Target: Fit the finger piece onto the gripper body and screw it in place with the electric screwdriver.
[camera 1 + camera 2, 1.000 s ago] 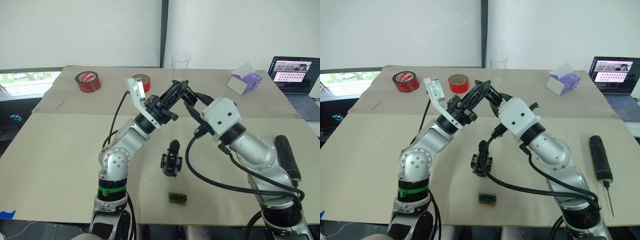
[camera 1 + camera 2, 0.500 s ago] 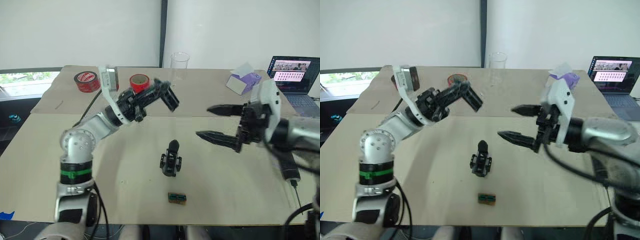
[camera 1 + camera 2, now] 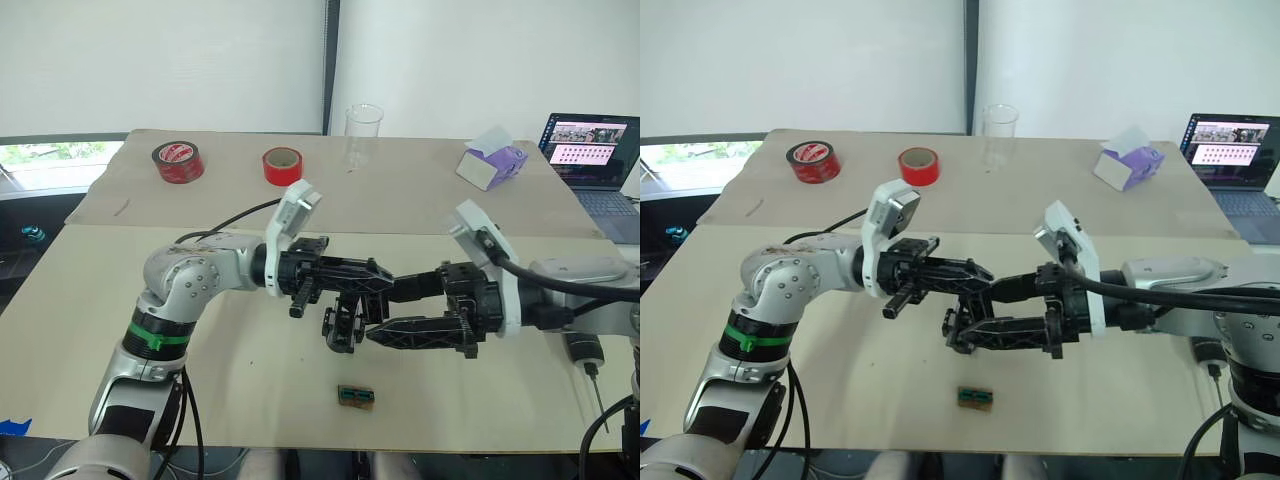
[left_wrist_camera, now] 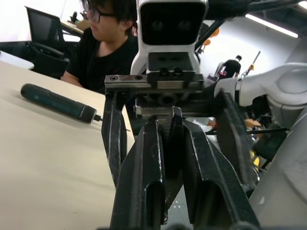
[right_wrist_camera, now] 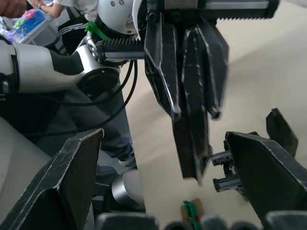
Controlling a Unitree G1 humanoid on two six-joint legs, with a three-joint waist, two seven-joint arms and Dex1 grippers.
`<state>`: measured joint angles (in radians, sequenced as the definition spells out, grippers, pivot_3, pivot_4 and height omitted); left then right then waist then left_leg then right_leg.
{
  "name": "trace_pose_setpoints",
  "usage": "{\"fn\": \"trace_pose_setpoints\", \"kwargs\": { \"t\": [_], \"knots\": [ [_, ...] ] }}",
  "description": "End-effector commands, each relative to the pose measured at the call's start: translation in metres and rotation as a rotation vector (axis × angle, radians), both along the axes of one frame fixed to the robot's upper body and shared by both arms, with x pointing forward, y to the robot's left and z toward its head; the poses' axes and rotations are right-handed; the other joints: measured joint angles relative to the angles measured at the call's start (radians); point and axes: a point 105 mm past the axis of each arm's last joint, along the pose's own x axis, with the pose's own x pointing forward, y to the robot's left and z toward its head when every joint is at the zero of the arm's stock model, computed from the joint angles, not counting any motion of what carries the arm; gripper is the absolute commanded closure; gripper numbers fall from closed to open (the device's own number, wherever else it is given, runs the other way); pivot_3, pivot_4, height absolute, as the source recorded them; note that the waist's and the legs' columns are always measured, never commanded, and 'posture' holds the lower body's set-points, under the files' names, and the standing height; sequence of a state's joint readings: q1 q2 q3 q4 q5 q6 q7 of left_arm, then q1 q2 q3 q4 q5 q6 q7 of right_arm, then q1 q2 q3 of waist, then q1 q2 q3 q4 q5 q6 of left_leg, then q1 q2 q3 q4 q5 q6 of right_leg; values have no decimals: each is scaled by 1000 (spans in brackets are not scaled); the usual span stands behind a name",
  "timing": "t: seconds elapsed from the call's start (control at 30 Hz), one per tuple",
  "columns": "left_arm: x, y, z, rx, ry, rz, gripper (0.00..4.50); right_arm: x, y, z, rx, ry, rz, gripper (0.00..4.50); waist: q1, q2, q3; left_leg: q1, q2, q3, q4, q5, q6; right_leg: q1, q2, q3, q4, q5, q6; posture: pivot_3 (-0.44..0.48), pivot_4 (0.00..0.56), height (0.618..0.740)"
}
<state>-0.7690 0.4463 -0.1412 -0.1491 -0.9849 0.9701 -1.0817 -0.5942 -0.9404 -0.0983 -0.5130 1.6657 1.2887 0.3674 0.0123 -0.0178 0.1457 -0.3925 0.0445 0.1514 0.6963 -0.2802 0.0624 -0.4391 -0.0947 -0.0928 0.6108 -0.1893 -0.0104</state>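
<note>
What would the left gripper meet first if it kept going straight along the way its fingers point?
Probably the right gripper: the left gripper points straight at it, holding the finger piece between its nearly closed fingers. Depth is unclear.

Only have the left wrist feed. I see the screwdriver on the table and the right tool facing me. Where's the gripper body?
Observer: The gripper body stands on the table, right under the tip of the left tool, which is shut on the finger piece.
Operator: How close is the right tool to it?
Observer: The right tool is open. Its lower finger reaches up beside the body from the robot's right; can't tell if it touches.
Operator: Anything else nearby?
Observer: A small green-and-brown block lies on the table, nearer the robot than the body.
</note>
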Motion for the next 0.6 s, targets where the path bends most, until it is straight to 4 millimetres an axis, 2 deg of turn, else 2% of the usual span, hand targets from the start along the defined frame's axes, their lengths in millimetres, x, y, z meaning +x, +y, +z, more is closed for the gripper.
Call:
{"fn": "trace_pose_setpoints", "kwargs": {
  "t": [0.03, 0.13, 0.23, 0.5, 0.53, 0.6],
  "knots": [
    [-4, -2, 11, -25, -54, -13, 4446, -2, 6, 9, 41, -19, -18, 0, -1, 0, 0, 0, 0, 0, 0, 0, 0, 0, 0, 0, 0, 0, 0, 0, 150, 740],
    [-3, -1, 10, -16, -53, -14, 4446, -1, 9, 9, 50, -6, -36, 0, 0, 0, 0, 0, 0, 0, 0, 0, -1, 0, 1, 0, 0, -2, 4, 0, 150, 740],
    [-3, -1, 7, -5, -52, -10, 4446, -1, 10, 7, 50, 0, -51, 809, 0, 0, 0, 0, 0, 0, 0, 0, 0, 0, 0, 0, 0, -3, 6, 0, 150, 740],
    [-5, 1, -3, 33, -63, -18, 4446, -4, 7, 0, 5, 4, -47, 3646, 0, 0, 0, -1, 0, 0, 0, 0, 1, 0, 0, 0, 0, -4, 6, 0, 150, 740],
    [-5, 2, -3, 35, -66, -20, 4446, -4, 7, -1, -3, 3, -46, 3933, 0, 0, 0, -1, 0, 0, 0, 0, 1, 0, 0, 0, 0, -4, 6, 0, 150, 740],
    [-6, 4, -6, 55, -82, -23, 4445, -4, 6, -4, -22, -2, -43, 4063, 0, 0, 0, -1, 1, -1, 0, 0, 1, 0, 1, -1, 0, -4, 6, 0, 150, 740]
  ]
}}
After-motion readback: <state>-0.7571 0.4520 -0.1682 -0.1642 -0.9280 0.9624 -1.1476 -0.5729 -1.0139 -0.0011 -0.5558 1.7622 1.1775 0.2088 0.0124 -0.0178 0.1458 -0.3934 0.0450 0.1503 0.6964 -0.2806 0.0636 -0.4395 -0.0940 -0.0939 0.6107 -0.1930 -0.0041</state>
